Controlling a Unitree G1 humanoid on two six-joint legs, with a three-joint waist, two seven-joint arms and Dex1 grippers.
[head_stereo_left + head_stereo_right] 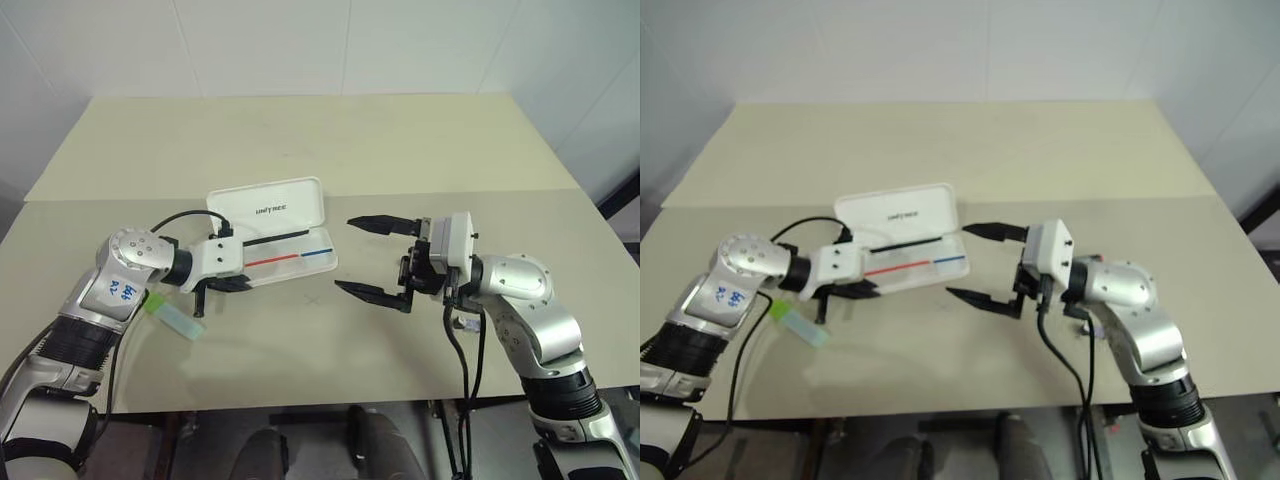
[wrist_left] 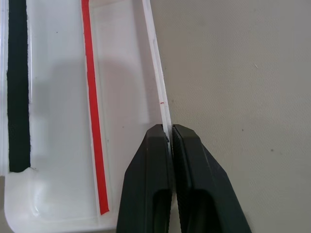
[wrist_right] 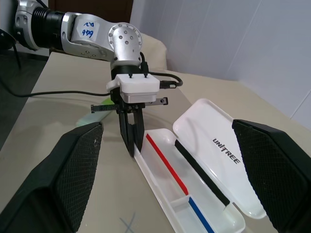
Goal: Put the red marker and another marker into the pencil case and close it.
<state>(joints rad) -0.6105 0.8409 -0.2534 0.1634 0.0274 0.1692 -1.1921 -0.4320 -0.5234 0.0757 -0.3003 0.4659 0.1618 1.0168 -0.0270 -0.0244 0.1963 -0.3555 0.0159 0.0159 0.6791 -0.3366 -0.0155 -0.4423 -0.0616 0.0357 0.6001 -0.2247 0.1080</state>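
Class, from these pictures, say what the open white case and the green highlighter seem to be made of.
Open white rectangular pencil case: seemingly hard glossy plastic; smooth, thin-walled, reflective. Chunky pale green highlighter: probably translucent plastic; light passes through its body.

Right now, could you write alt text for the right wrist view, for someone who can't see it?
The left gripper points down, shut on the near wall of the open white case, which lies on a beige table. Inside the case run a red stripe, a blue stripe and a black strip; the lid reads UNITREE. The right gripper's two black fingers frame the scene, spread wide.
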